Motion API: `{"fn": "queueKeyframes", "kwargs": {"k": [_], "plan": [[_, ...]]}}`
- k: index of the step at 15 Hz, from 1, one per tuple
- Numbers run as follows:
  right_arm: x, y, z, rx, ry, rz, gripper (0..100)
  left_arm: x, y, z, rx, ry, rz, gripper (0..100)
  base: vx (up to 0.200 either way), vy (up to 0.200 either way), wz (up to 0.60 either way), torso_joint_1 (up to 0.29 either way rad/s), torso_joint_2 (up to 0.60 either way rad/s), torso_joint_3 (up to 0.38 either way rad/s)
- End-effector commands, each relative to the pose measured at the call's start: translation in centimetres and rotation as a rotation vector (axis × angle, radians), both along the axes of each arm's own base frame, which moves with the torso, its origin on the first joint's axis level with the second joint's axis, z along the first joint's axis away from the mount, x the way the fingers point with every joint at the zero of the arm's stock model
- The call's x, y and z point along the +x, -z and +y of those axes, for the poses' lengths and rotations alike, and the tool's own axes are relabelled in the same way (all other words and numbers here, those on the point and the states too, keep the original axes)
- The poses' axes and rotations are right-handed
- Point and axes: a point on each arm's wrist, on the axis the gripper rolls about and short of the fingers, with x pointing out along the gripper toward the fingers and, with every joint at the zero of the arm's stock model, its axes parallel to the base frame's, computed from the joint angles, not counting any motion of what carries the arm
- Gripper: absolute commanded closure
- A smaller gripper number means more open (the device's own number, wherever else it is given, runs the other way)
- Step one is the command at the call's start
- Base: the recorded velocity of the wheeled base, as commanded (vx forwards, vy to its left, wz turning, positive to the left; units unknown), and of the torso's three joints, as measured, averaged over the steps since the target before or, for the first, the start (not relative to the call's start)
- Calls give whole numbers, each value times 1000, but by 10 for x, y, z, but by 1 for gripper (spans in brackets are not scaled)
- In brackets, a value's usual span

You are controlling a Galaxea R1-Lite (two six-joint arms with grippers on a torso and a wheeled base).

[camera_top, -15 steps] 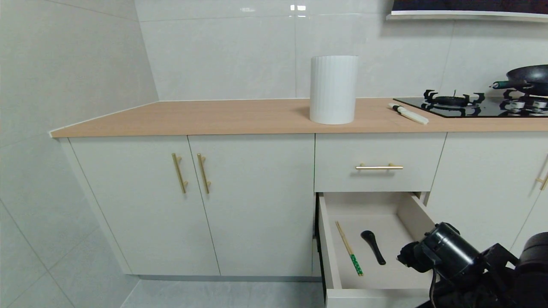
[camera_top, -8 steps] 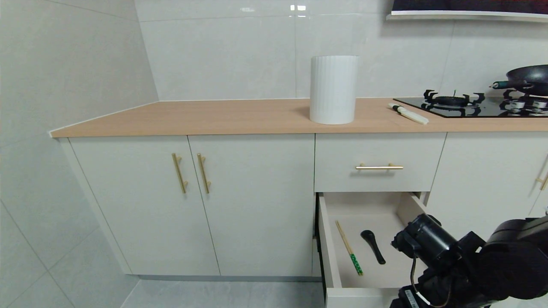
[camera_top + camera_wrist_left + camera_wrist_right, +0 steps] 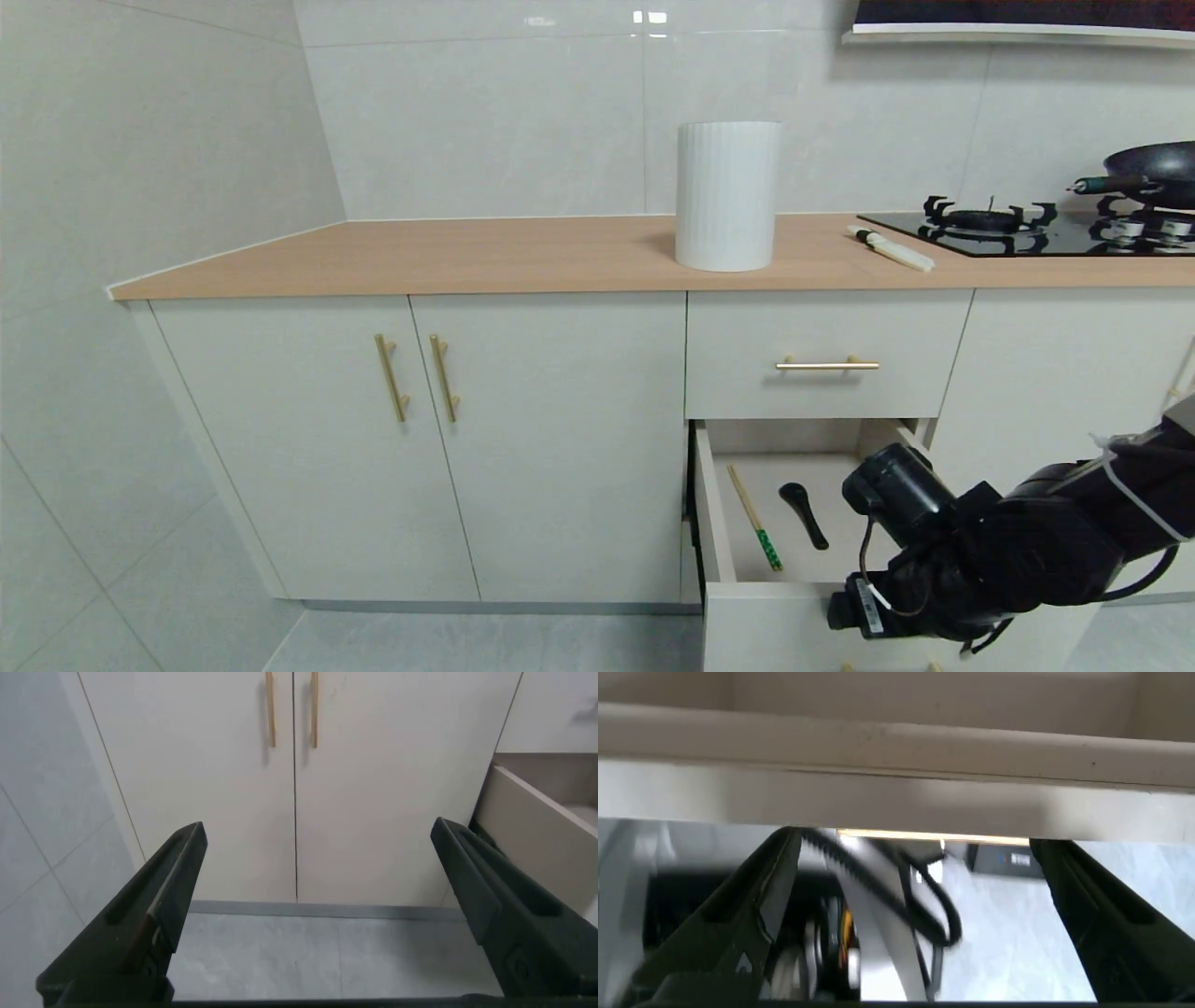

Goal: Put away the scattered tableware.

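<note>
The lower drawer (image 3: 714, 523) stands partly pulled out, with a pair of green-tipped chopsticks (image 3: 754, 519) and a black spoon (image 3: 805, 513) lying on its floor. My right arm (image 3: 971, 560) hangs low against the drawer's front panel (image 3: 896, 775). In the right wrist view my right gripper (image 3: 915, 840) is open, its fingers spread wide just under that panel, with a strip of the gold handle (image 3: 887, 836) between them. My left gripper (image 3: 316, 831) is open and holds nothing, facing the double cabinet doors (image 3: 294, 765).
On the wooden counter stand a white ribbed container (image 3: 727, 196) and a cream-handled knife (image 3: 890, 248). A gas hob (image 3: 1027, 229) with a black pan (image 3: 1153, 173) is at the right. The upper drawer (image 3: 826, 355) is closed. Tiled floor lies to the left.
My right arm has moved from above the drawer's right side to its front panel. The drawer has slid partway in, so less of its inside shows.
</note>
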Motion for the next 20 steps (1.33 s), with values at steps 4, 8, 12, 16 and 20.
{"fn": "queueKeyframes", "kwargs": {"k": [4,8,12,16,20], "plan": [[54,46,-16,51,124,-182,0,0,0,0,0,0,-1,0,0,0,0,0,0,0],[97,60,-20,88,121,-368,0,0,0,0,0,0,0,0,0,0,0,0,0,0],[137,70,-22,114,152,-447,0,0,0,0,0,0,-1,0,0,0,0,0,0,0],[174,82,-33,120,206,-510,0,0,0,0,0,0,0,0,0,0,0,0,0,0],[196,91,-40,155,286,-577,0,0,0,0,0,0,-1,0,0,0,0,0,0,0]]}}
